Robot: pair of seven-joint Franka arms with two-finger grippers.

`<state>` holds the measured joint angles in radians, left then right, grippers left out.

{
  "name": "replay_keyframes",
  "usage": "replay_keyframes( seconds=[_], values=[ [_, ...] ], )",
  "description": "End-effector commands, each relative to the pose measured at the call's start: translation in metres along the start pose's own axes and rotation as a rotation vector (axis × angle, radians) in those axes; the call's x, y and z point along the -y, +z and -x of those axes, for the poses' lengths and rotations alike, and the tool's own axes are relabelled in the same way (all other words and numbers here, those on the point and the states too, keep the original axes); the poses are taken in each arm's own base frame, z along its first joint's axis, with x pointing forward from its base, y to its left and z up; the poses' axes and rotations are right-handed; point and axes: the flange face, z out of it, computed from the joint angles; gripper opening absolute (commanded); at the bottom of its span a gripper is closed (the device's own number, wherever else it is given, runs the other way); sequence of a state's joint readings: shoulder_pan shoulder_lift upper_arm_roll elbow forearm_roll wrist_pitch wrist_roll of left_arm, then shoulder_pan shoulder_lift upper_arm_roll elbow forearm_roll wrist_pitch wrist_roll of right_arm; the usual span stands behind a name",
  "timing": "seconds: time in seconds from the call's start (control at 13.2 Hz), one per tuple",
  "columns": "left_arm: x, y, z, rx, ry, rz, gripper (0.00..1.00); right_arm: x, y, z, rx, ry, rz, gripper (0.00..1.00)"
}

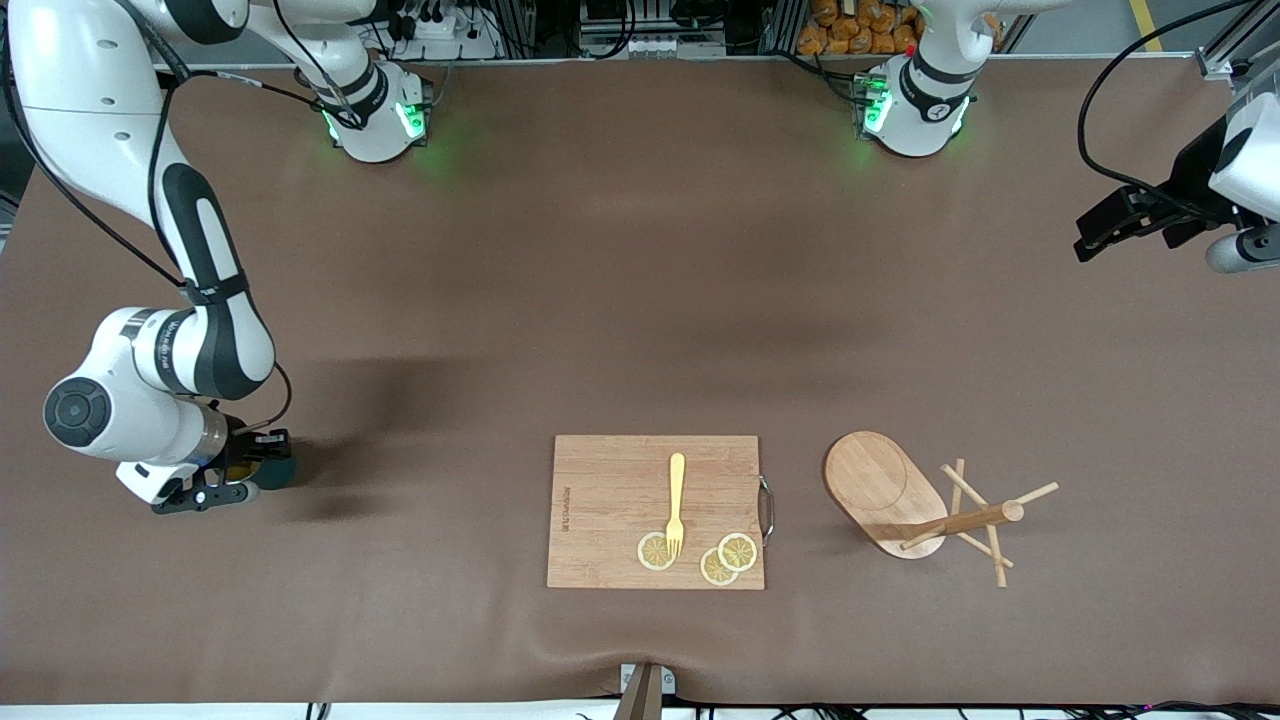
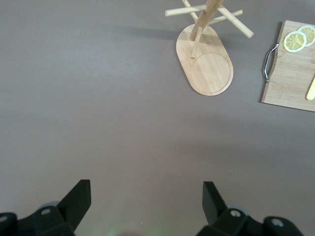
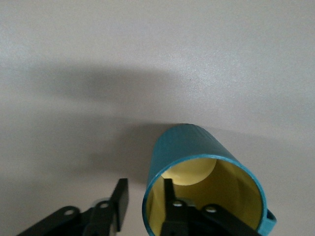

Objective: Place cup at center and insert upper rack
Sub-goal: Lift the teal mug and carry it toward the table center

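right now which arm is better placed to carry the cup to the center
Right. The right end effector is down at the cup, one finger inside the rim and one outside the wall. The left end effector hangs open over bare table near the upper rack, nowhere near the cup.

The front view looks steeply down from high across the worktop (image 1: 640, 300), facing both arm bases. The left wrist view hangs well above the worktop and shares the upper rack (image 2: 206, 64) and cutting board (image 2: 290, 78) with it. The right wrist view sits close against the cup (image 3: 202, 182).
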<state>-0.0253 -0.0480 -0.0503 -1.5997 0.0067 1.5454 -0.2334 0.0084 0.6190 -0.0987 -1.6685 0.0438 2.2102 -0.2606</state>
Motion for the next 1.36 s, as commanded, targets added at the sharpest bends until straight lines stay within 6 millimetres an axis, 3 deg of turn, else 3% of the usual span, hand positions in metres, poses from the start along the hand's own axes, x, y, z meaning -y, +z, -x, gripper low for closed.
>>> replay_keyframes(
  seconds=[0.0,0.3,0.53,0.91,1.29],
  values=[
    [0.003,-0.006,0.002,-0.011,0.015,0.006,1.0,-0.002,-0.001,0.0,0.011,-0.007,-0.016,0.0],
    [0.002,-0.008,0.003,-0.016,0.017,0.008,1.0,0.002,-0.008,-0.002,-0.001,-0.002,-0.017,0.0],
    [0.002,-0.007,0.003,-0.014,0.017,0.008,1.0,0.047,-0.03,-0.01,-0.001,0.014,-0.054,0.0],
    [0.0,-0.007,0.003,-0.013,0.02,0.011,1.0,0.161,-0.065,-0.008,0.047,0.077,-0.07,0.0],
    [-0.001,-0.008,0.004,-0.015,0.021,0.012,1.0,0.31,-0.081,0.015,0.085,0.167,-0.085,0.0]
  ],
)
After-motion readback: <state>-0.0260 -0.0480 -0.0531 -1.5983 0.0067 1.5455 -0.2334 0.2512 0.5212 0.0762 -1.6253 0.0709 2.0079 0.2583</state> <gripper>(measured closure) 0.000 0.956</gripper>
